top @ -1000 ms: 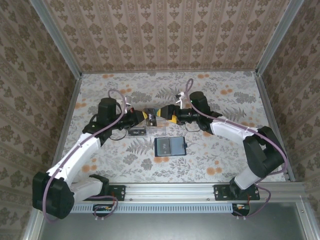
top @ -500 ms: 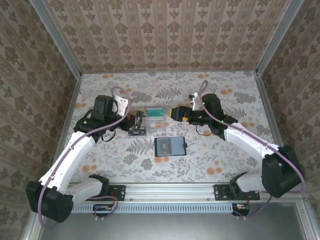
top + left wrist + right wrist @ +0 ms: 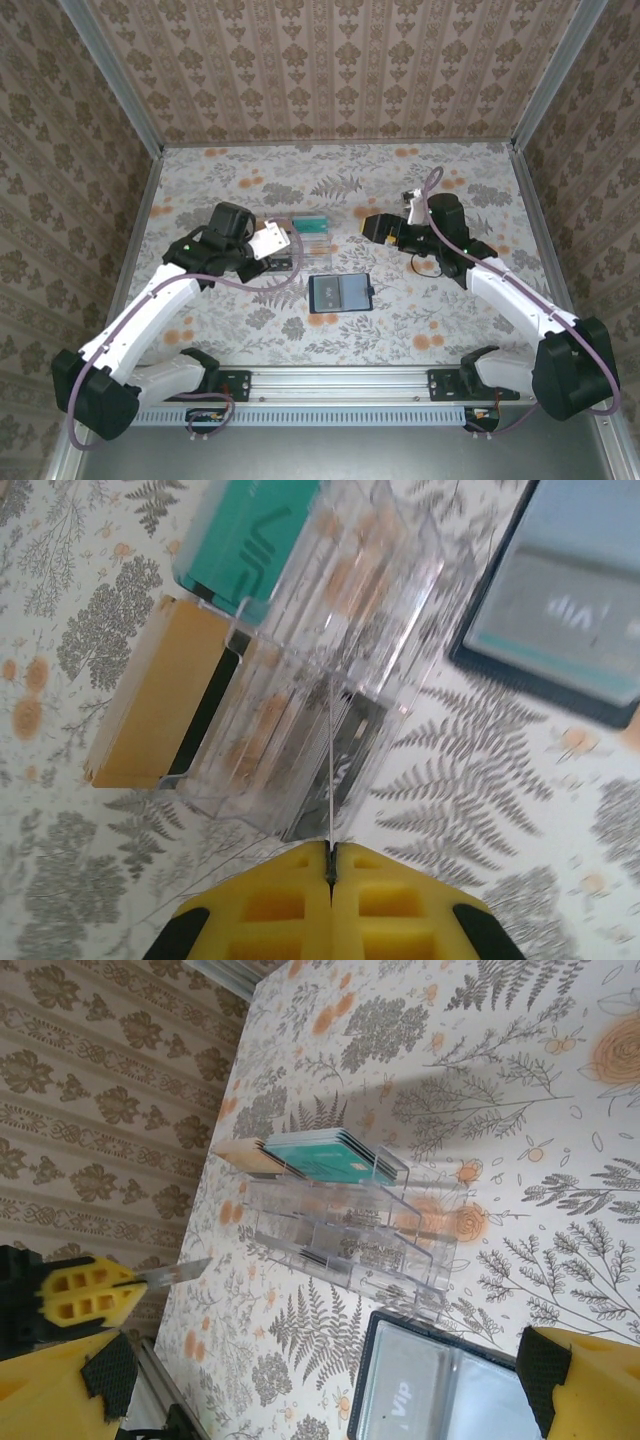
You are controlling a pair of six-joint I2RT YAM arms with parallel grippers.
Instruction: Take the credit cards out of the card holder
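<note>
Right pincer (image 3: pixel 366 226) has backed away from the clear card holder (image 3: pixel 340 670) and hangs released; left pincer (image 3: pixel 332 860) is clenched on a thin card (image 3: pixel 172 1273) seen edge-on.

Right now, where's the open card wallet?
Top view: the open card wallet lies flat on the table near centre, just nearside of the holder and slightly right of it.

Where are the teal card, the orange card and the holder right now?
Teal card (image 3: pixel 248 540): left wrist view, printed face.
Orange card (image 3: pixel 148 702): left wrist view, middle of its face.
Holder (image 3: pixel 390 592): left wrist view, clear upper wall.
</note>
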